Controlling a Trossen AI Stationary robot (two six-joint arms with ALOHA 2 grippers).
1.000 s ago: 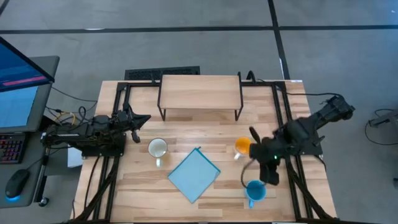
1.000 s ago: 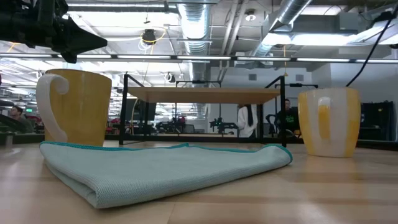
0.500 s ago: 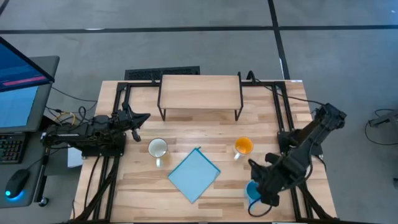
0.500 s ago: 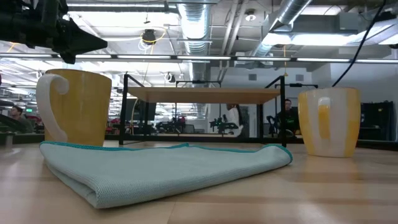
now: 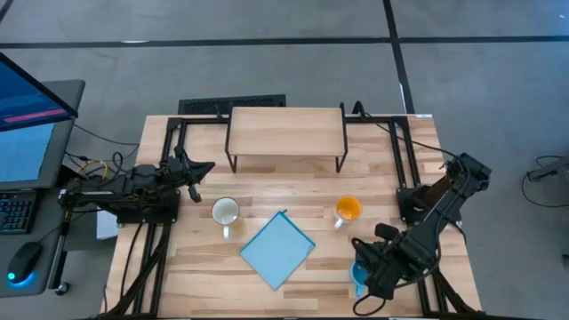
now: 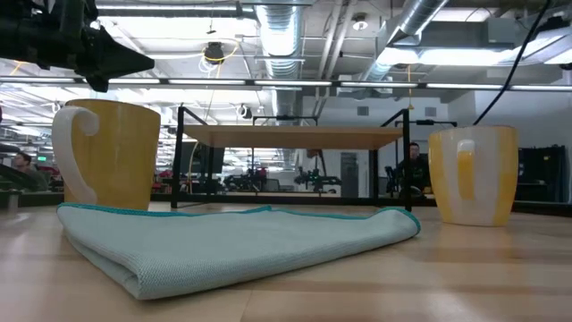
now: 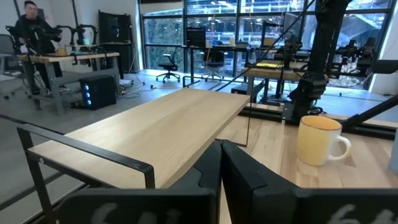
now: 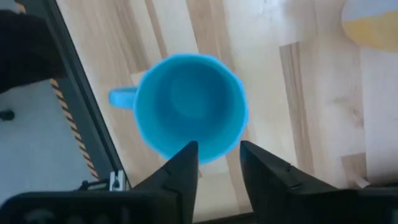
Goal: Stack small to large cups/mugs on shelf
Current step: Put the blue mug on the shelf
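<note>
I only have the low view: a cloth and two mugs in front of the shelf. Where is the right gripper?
Observer: The right gripper is over the light blue mug at the table's front right, fingers open, still above its rim.
Operator: Is that mug upright?
Observer: Yes, the right wrist view looks straight down into it; it's empty.
Operator: And the left arm?
Observer: The left gripper is shut, waiting at the table's left edge beside the cream mug.
Operator: Anything on the shelf?
Observer: No, the shelf top is bare.
</note>
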